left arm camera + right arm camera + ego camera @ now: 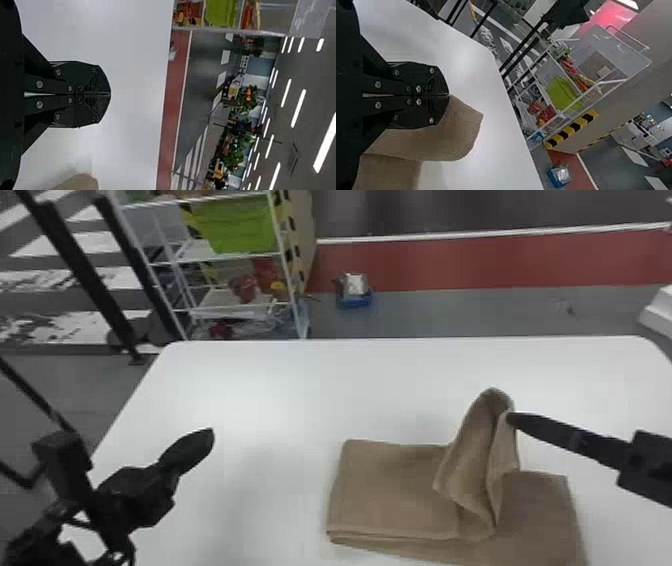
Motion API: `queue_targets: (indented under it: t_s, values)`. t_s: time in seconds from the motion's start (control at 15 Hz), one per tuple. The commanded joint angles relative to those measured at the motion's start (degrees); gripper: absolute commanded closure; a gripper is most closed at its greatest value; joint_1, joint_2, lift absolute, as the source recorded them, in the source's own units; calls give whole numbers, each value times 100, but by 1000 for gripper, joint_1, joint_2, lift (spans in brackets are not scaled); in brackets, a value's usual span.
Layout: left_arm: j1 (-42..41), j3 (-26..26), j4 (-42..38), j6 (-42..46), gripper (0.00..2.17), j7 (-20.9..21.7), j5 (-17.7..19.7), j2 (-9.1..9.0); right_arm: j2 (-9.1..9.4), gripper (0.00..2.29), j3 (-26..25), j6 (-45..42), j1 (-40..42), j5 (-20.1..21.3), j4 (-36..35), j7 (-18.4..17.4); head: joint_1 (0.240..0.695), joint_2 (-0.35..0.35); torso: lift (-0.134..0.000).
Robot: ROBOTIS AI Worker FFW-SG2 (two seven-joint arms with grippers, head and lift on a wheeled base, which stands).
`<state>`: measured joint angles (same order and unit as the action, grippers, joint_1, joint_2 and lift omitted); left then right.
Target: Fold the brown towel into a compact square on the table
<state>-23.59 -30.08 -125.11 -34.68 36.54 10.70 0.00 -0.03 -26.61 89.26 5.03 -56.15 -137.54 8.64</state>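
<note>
Brown towel (390, 490) lies on the right-hand part of the worktop (250, 390), stacked in layers on its left portion, with a lower layer extending to the right. We hold a raised flap (475, 455) in the closed right end effector (510, 419); its fingertips pinch the cloth near the top of the flap. We have the left end effector (209, 435) closed and empty above the worktop, well apart from the cloth.

We judge the fold to be partly complete, with the current step being to lay the flap flat. Caution: the flap is twisted, so lowering it without first straightening it may set a crease or a skewed corner. Because the grip takes only a small area, the cloth may slip out under tension. If we pull too far, the lower layers may drag, since nothing pins them. Early release may drop the flap in a bunch, spoiling the square.
</note>
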Motion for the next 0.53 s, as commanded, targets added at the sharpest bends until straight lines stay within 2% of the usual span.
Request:
queue_targets:
  t_s: [0.0,0.07,0.13,0.27,0.47]
  values:
    - [328,-657,347,220,1605,20,231,-15,8,1362,534,82,-328,26,-89,-169,695,247,-124]
    - [399,-895,443,220,1605,81,380,-15,8,1362,833,82,-451,122,-89,-213,695,322,-124]
    - [443,-1053,505,220,1605,117,468,-15,8,1366,1123,82,-530,210,-80,-248,695,350,-124]
    - [478,-1264,619,220,1605,169,556,-15,8,1399,1800,82,-705,386,51,-363,695,350,-124]
    - [698,-1624,944,220,1605,266,600,-15,8,1399,2617,82,-1110,773,491,-292,695,350,-124]
